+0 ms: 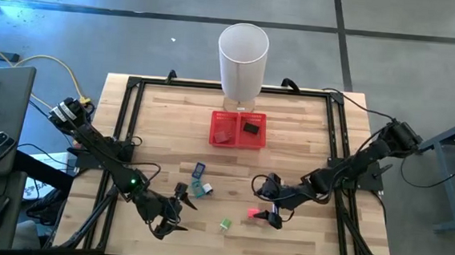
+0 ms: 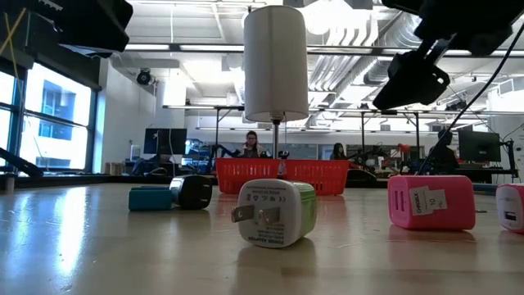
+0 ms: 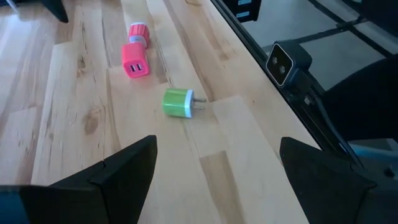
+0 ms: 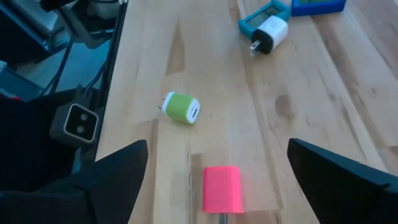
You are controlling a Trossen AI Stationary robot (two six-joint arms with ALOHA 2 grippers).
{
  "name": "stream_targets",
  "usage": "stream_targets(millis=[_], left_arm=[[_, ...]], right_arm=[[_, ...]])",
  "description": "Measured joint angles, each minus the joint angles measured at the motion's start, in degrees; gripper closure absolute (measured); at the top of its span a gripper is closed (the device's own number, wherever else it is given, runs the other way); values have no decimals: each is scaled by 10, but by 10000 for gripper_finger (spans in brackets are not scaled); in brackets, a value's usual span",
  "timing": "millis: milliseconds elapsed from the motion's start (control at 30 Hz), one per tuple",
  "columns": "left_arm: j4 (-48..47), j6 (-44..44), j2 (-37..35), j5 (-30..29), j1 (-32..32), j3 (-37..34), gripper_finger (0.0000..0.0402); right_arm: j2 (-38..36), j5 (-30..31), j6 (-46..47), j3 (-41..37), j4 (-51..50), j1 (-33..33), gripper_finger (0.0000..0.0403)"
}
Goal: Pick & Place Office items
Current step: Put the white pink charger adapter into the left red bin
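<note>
Right gripper (image 1: 270,219) hangs open over the small pink plastic charger block (image 1: 253,214) near the worktop's front edge, nothing held: you're at pre-grasp. Next, drop and close on it. Left gripper (image 1: 175,215) waits open at front-left.

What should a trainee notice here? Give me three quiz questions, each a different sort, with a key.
1. True or false: the red tray holds two items.
2. Which item lies nearest the right gripper? A) green plug B) pink plug C) white bin
3. Fill in: the left gripper has its jaws ____.

Key: 1 true. 2 B. 3 open.
</note>
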Motion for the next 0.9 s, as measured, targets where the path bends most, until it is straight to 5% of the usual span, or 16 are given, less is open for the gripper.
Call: stream_targets(millis=[900], left_arm=[[1, -16, 0, 0, 27, 0, 70]], right_arm=[[0, -1, 19, 0, -30, -8, 27]])
